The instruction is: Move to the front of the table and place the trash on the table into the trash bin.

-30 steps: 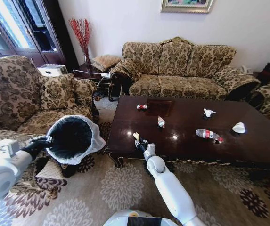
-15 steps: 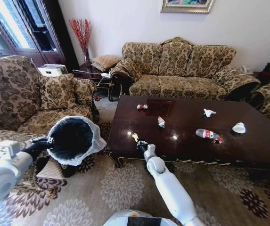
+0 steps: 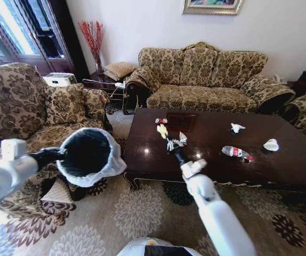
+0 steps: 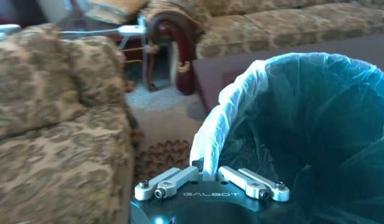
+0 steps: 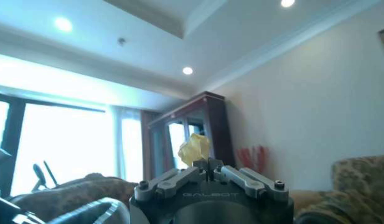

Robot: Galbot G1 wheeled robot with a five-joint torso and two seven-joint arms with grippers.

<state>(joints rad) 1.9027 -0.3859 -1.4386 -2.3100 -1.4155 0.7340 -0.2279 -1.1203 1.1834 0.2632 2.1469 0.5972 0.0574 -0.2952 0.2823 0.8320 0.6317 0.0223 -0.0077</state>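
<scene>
We see the right gripper (image 3: 167, 140) raised above the near left part of the table (image 3: 217, 165), its jaws closed on a small yellow wrapper (image 3: 163, 129) that sticks up from between the fingertips; the right wrist view shows the same pale yellow scrap (image 5: 194, 149) pinched at the tip of the closed gripper (image 5: 208, 164), tilted up toward the ceiling and the window. Our left gripper (image 3: 61, 155) is out to the left of the table, over the armchair's seat, its jaws clamped on the rim of the trash bin (image 3: 90, 156), which it holds up off the floor with the opening tipped toward us. In the left wrist view the fingers (image 4: 238, 176) close on the white bag liner where it folds over the rim (image 4: 207, 147), and the dark inside of the bin lies just beyond. More trash lies on the tabletop: a small crushed red can (image 3: 161, 121) near the far left edge, a red and white wrapper (image 3: 182, 138) just beside the right gripper, a crumpled white tissue (image 3: 236, 127) toward the far side, a clear plastic bottle (image 3: 236, 152) with a red label lying on its side, and another white tissue (image 3: 271, 144) farther right. The held wrapper and the bin are well apart.
</scene>
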